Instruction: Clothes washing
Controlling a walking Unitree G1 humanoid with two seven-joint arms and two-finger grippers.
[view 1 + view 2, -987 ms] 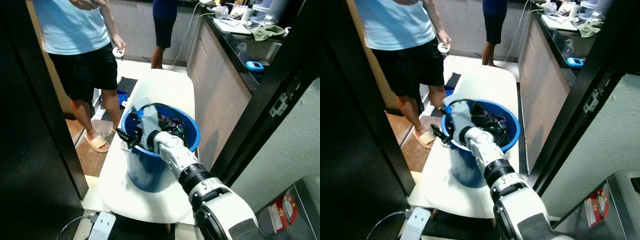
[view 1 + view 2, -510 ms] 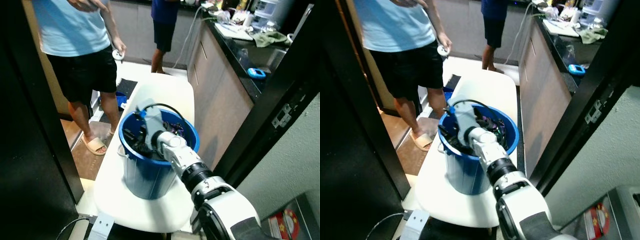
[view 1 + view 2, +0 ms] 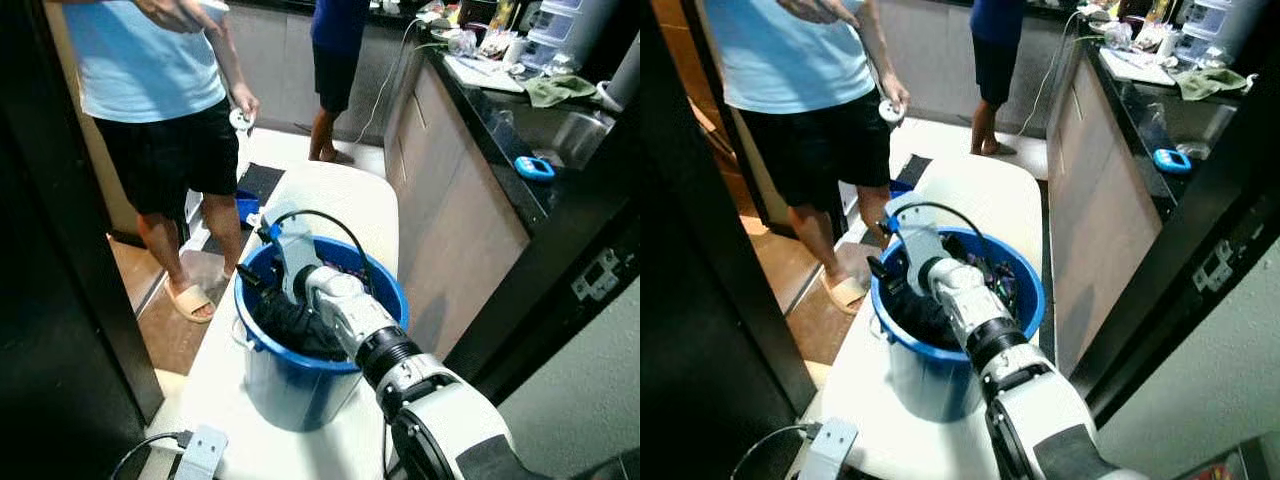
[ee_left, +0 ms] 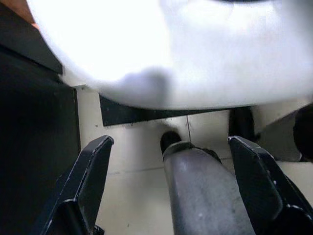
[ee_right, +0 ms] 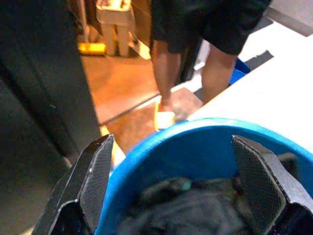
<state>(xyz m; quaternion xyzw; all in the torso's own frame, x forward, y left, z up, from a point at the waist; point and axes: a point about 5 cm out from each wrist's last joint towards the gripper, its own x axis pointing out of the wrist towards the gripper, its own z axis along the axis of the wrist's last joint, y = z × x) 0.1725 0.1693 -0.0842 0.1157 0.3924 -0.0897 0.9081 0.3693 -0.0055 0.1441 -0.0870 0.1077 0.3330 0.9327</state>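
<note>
bucket: round blue plastic bucket (image 3: 300,375) on the white oval bench (image 3: 345,195), near its front end
clothes: dark bundled clothes (image 3: 290,325) inside the bucket, piled below the rim
right pincer: right pincer (image 5: 176,188) reaches into the bucket, just above the clothes; black fingers (image 5: 95,178) spread apart, nothing between them
left pincer: left pincer (image 4: 171,188) hangs low beside the bench edge, fingers spread apart, pointing at the pale tiled floor (image 4: 132,152)
people: person in a light blue shirt and black shorts (image 3: 165,110) stands just left of the bench; a second person in dark blue (image 3: 335,50) stands beyond its far end
surroundings: dark kitchen counter (image 3: 500,110) along the right, cluttered
</note>
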